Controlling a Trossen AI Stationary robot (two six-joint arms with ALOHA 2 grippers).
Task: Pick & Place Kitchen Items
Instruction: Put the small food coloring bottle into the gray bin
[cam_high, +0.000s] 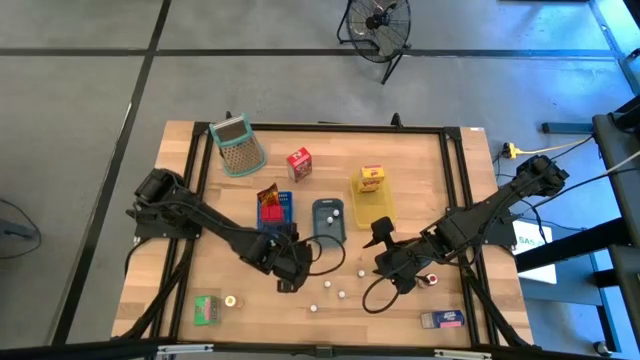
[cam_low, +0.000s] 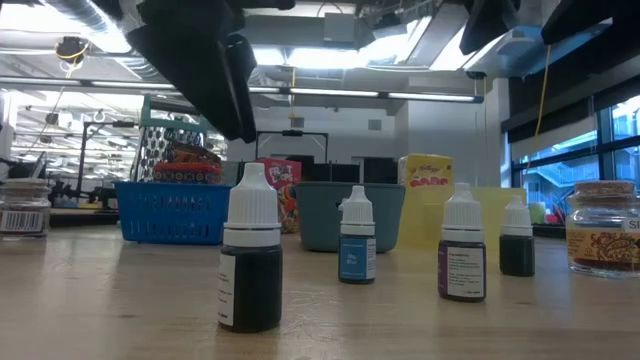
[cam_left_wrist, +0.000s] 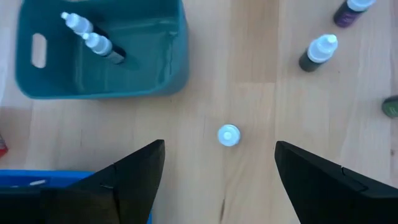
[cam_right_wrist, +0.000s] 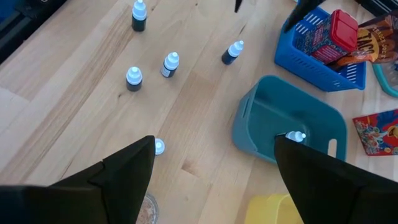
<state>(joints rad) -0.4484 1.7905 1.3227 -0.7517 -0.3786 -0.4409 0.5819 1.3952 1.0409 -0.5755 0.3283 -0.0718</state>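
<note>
Several small dropper bottles with white caps stand on the wooden table (cam_high: 420, 160). One bottle (cam_left_wrist: 229, 135) stands just ahead of my left gripper (cam_left_wrist: 219, 146), which hangs open above it near the table's middle (cam_high: 292, 278). My right gripper (cam_right_wrist: 214, 142) is also open, hovering right of the middle (cam_high: 383, 245), with nothing between its fingers. Two bottles (cam_left_wrist: 93, 38) lie in the grey-blue tray (cam_high: 328, 222). The blue tray (cam_high: 275, 212) holds a red tin (cam_right_wrist: 343, 30) and a brown packet. A yellow carton (cam_high: 372, 178) stands on the yellow tray (cam_high: 375, 210).
A green-rimmed box grater (cam_high: 237, 147) and a red carton (cam_high: 299, 163) stand at the far side. A green carton (cam_high: 207, 310) lies near left, a blue carton (cam_high: 441, 320) near right, and a small jar (cam_low: 602, 230) by the right arm. Loose bottles (cam_high: 343, 294) dot the near middle.
</note>
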